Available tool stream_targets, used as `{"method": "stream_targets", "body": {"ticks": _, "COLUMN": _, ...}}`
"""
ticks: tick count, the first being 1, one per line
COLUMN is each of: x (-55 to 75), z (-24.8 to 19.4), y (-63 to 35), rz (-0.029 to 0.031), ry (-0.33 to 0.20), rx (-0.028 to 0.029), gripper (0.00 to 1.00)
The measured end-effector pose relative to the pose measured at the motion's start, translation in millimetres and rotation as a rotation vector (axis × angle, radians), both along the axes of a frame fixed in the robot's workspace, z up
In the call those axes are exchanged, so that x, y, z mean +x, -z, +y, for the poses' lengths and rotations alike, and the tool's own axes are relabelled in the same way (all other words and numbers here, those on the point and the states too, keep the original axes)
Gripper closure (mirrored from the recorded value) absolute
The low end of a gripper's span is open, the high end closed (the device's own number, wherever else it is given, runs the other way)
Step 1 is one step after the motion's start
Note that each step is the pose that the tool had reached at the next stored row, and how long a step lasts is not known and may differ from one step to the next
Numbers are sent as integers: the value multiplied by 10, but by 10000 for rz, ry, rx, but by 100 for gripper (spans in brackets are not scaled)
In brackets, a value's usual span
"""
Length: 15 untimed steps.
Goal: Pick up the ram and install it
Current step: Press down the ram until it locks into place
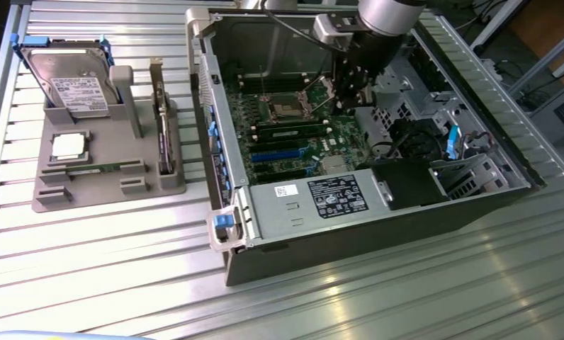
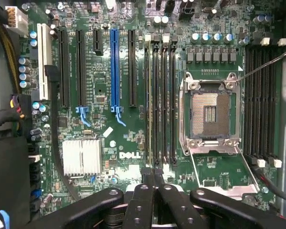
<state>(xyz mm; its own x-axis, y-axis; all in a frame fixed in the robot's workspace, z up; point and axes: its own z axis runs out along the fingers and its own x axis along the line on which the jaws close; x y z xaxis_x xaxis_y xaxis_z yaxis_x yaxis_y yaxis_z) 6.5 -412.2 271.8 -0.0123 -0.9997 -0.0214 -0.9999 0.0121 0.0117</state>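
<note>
A long green ram stick [image 1: 293, 132] stands on edge in a memory slot of the motherboard [image 1: 263, 113], beside the open processor socket [image 1: 287, 108]. In the wrist view the ram [image 2: 149, 100] shows as a thin pale-green edge in the slot nearest the expansion slots. My gripper [image 1: 348, 95] hangs inside the open computer case above the board. Its fingertips are pressed together [image 2: 152, 172] with nothing visible between them. They sit over the near end of the slot bank, apart from the stick.
The case wall [image 1: 216, 106] and drive cage [image 1: 471, 177] enclose the board, with cables [image 2: 12, 109] at one side. A grey fixture [image 1: 103, 184] at the exterior view's left holds a hard drive [image 1: 69, 81], a silver processor chip [image 1: 67, 145], an upright card [image 1: 164, 134] and a narrow green strip [image 1: 98, 168].
</note>
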Motion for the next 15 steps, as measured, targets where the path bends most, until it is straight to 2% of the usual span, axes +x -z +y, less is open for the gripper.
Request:
{"method": "stream_targets", "body": {"ticks": 6, "x": -25, "z": 0, "y": 189, "rz": 0, "ry": 48, "rx": -1, "gripper": 90}}
{"method": "stream_targets", "body": {"ticks": 7, "x": -41, "z": 0, "y": 276, "rz": 0, "ry": 49, "rx": -1, "gripper": 90}}
{"method": "stream_targets", "body": {"ticks": 11, "x": -45, "z": -1, "y": 403, "rz": 4, "ry": 50, "rx": -12, "gripper": 90}}
{"method": "stream_targets", "body": {"ticks": 13, "x": -44, "z": 1, "y": 407, "rz": -8, "ry": 51, "rx": -5, "gripper": 90}}
{"method": "stream_targets", "body": {"ticks": 15, "x": -44, "z": 6, "y": 230, "rz": -27, "ry": 52, "rx": -1, "gripper": 90}}
